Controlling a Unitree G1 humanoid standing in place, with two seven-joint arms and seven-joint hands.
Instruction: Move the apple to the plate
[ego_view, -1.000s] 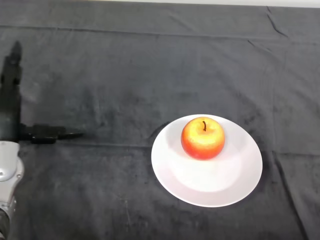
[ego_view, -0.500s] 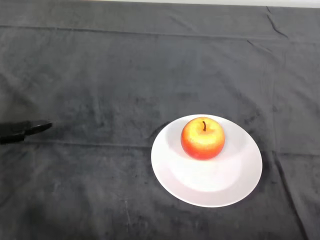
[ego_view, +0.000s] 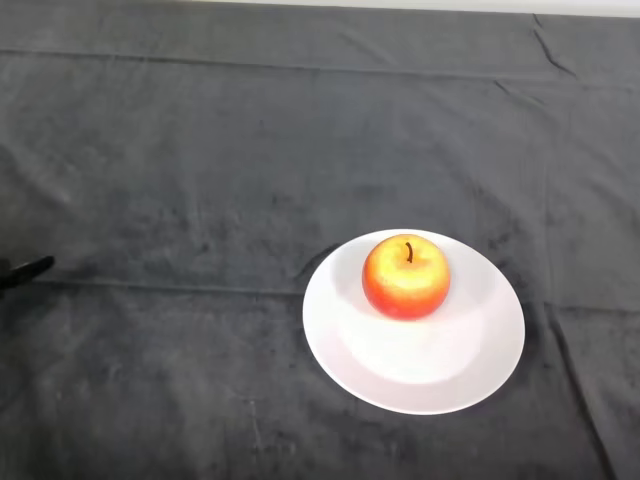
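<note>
- Apple: red with a yellow-orange blush on top, sitting upright on the white plate, in the centre-right of the frame, slightly below mid-height.
- Position on the plate: the fruit rests in the upper part of the dish, nearer the far rim than the near one, and somewhat left of the plate's middle. The larger bare area of the plate lies below and to the right of it.
- Markings: no sticker, brand or writing can be read on the fruit or on the plate.
- Orientation: the dark stem stands at the top of the fruit, facing the camera, with a slight lean toward the upper edge of the frame. The fruit is near round, so no long axis can be made out.
- Plate: round, plain white, lying flat on the dark cloth that covers the table across the whole frame. The cloth shows creases along the top and at the right side.
- Hand: only a slim black tip shows at the left edge of the frame, about mid-height, well apart from the plate. It touches neither plate nor fruit. Whether its fingers are spread or closed cannot be told.
</note>
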